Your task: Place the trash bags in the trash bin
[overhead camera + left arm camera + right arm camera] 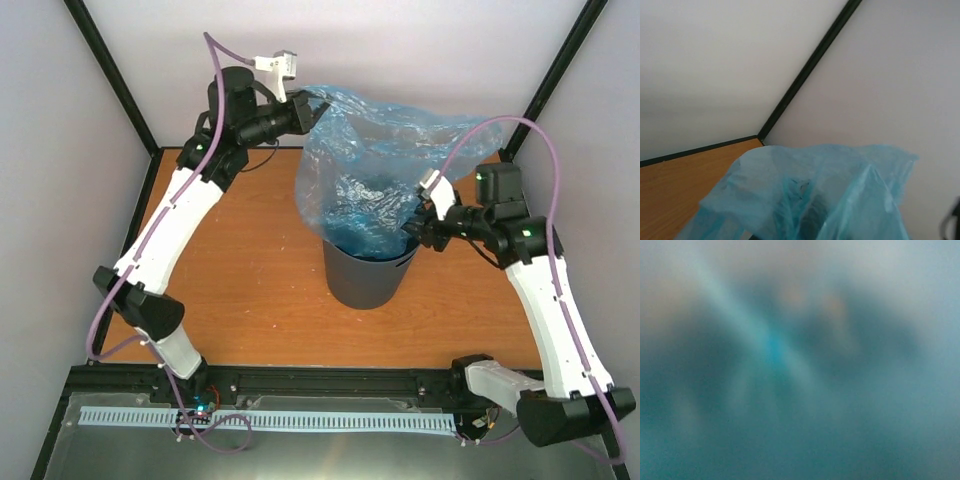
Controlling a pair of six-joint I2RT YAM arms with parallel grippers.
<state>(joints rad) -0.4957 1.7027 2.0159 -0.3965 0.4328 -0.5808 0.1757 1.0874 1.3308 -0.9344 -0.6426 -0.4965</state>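
The grey bin point(365, 282) stands upright in the middle of the wooden table point(250, 265). The blue bag point(385, 150) has its lower part inside the bin and billows high above the rim. The left gripper point(308, 108) is clamped on the bag's raised upper corner. The right gripper point(418, 226) presses into the bag at the bin's right rim; plastic hides its fingers, so I cannot tell whether they are together.

Robot lab cell: white panels point(400, 40), black frame point(108, 70), wooden tabletop point(255, 270).

left arm point(185, 215) stretched to far side, left gripper point(307, 106) pinching trash bag point(385, 150) | right arm point(545, 290) bent inward, right gripper point(414, 224) low, jaws hidden
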